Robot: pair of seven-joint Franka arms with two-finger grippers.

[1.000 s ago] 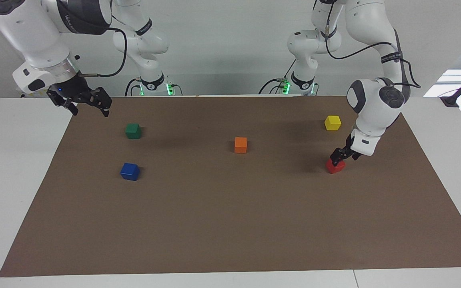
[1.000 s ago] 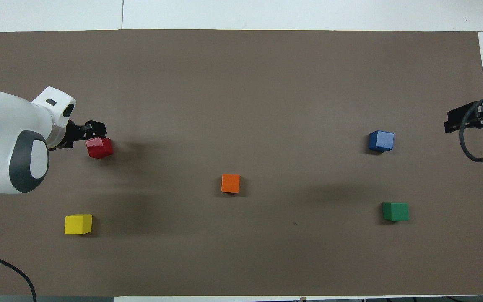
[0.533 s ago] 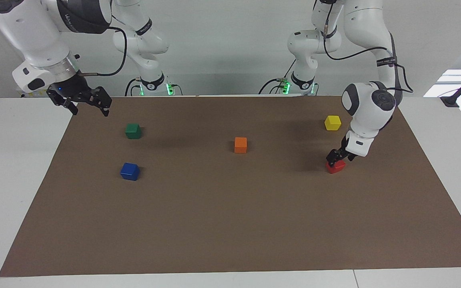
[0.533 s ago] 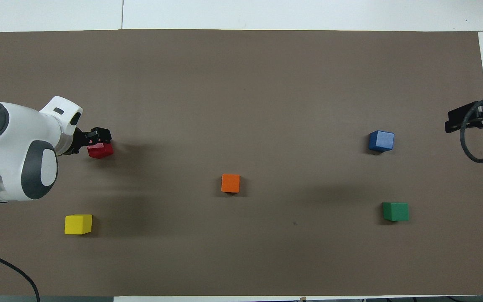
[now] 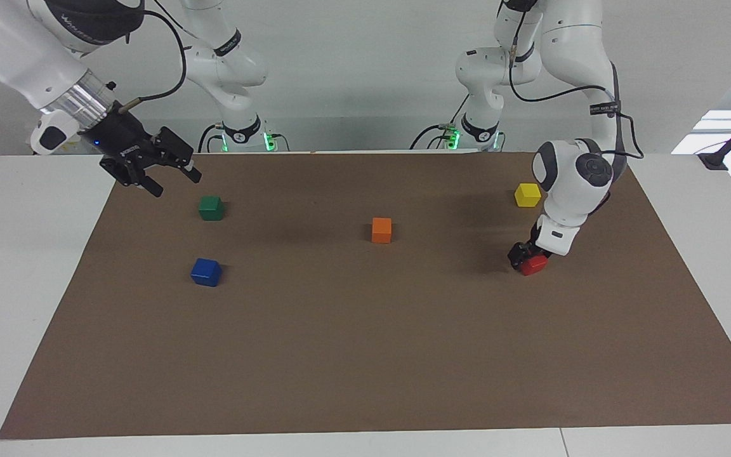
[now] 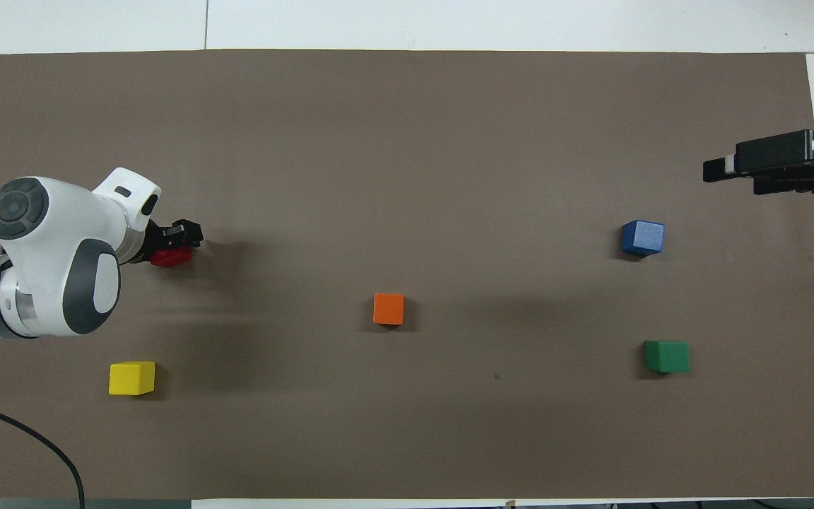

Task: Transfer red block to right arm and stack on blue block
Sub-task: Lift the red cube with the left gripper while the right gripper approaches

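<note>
The red block (image 5: 535,264) lies on the brown mat toward the left arm's end, and also shows in the overhead view (image 6: 170,258). My left gripper (image 5: 526,257) is down at the red block and covers part of it from above (image 6: 175,240). The blue block (image 5: 206,271) sits on the mat toward the right arm's end, also seen in the overhead view (image 6: 642,237). My right gripper (image 5: 174,182) is open and empty, up in the air over the mat at the right arm's end; it enters the overhead view from the side (image 6: 718,170).
A green block (image 5: 211,207) lies nearer to the robots than the blue one. An orange block (image 5: 381,230) sits mid-mat. A yellow block (image 5: 527,195) lies nearer to the robots than the red one. The brown mat (image 5: 365,355) covers most of the white table.
My left gripper has come down over the red block, which has not moved. My right gripper has swung inward over the mat.
</note>
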